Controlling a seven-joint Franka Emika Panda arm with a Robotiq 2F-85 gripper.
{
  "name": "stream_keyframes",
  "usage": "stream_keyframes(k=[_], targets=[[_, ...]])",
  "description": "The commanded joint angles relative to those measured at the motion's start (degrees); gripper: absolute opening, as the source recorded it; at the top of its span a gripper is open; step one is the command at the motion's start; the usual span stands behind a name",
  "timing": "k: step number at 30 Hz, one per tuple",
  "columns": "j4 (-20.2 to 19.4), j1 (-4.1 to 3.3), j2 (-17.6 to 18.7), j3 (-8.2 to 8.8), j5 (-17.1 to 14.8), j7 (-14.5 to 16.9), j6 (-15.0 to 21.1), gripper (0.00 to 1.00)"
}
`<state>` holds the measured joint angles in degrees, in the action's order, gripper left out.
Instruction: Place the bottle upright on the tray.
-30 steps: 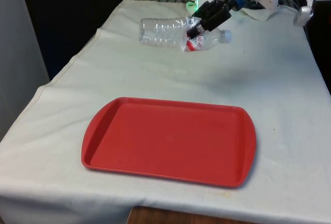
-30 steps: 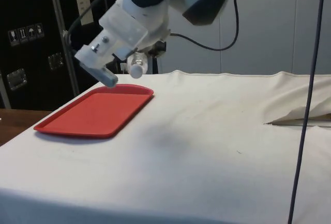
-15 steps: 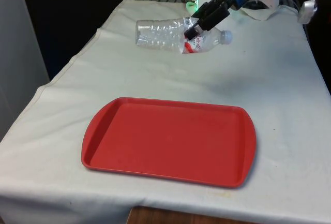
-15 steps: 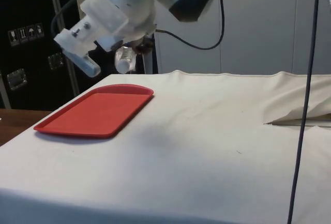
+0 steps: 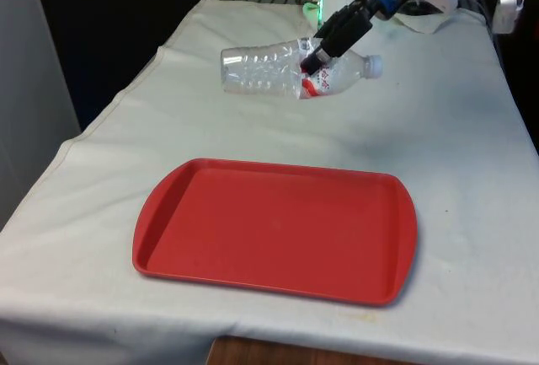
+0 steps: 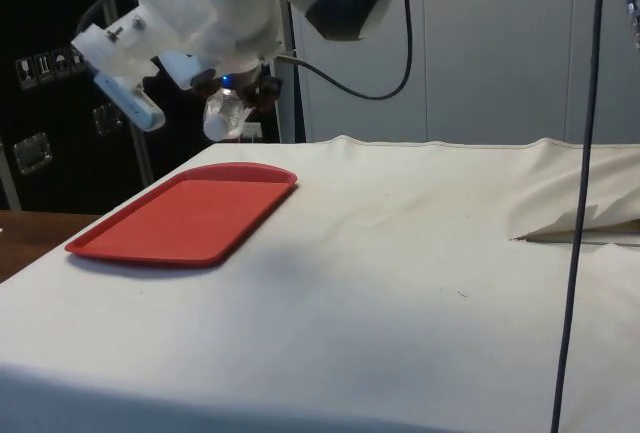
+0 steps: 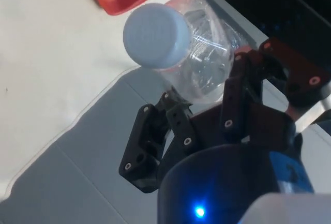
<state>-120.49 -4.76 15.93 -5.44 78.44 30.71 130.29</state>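
Observation:
A clear plastic bottle (image 5: 269,68) with a pale cap and a red-marked label hangs nearly level in the air above the far part of the table, cap toward the front view's right. My black gripper (image 5: 313,60) is shut on it at the label. From the side, the bottle (image 6: 225,116) and its cap hang beyond the red tray (image 6: 185,216). In the wrist view the cap (image 7: 155,36) faces the camera and the fingers (image 7: 155,136) clamp the bottle's body. The red tray (image 5: 168,247) lies flat on the near part of the table, with nothing on it.
The white cloth (image 5: 455,154) covers the table, with a fold (image 6: 580,228) at the side view's right. A dark cable (image 6: 580,193) hangs down there. Black curtain stands past the table's far edge.
The gripper has lifted the bottle higher above the cloth and carried it a little toward the tray; the bottle has tilted slightly, cap end higher at the front view's right.

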Motion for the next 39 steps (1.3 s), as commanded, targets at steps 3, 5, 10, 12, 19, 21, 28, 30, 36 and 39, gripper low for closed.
stream_keyframes(k=[3, 5, 10, 12, 19, 21, 28, 30, 36, 39], targets=[[1.1, 0.40, 0.6, 0.17, -1.1, 0.3, 1.4, 0.17], [1.7, 0.52, 0.9, 0.29, -1.5, 0.3, 1.8, 0.17], [2.9, 0.57, 1.5, 0.80, -2.6, 0.3, 3.2, 0.17], [3.5, 0.69, 1.9, 1.09, -3.3, 0.3, 4.0, 0.17], [4.7, 0.69, 2.5, 2.01, -4.8, 0.3, 6.0, 0.17], [5.2, 0.74, 2.9, 2.41, -5.5, 0.3, 6.9, 0.17], [6.1, 0.80, 3.6, 3.09, -7.1, 0.3, 8.8, 0.17], [6.1, 0.46, 3.4, 3.50, -7.1, -0.1, 8.5, 0.17], [7.3, 0.97, 4.4, 4.13, -9.6, 0.3, 11.6, 0.17], [7.4, 0.63, 4.4, 4.64, -9.7, -0.1, 11.6, 0.17]])
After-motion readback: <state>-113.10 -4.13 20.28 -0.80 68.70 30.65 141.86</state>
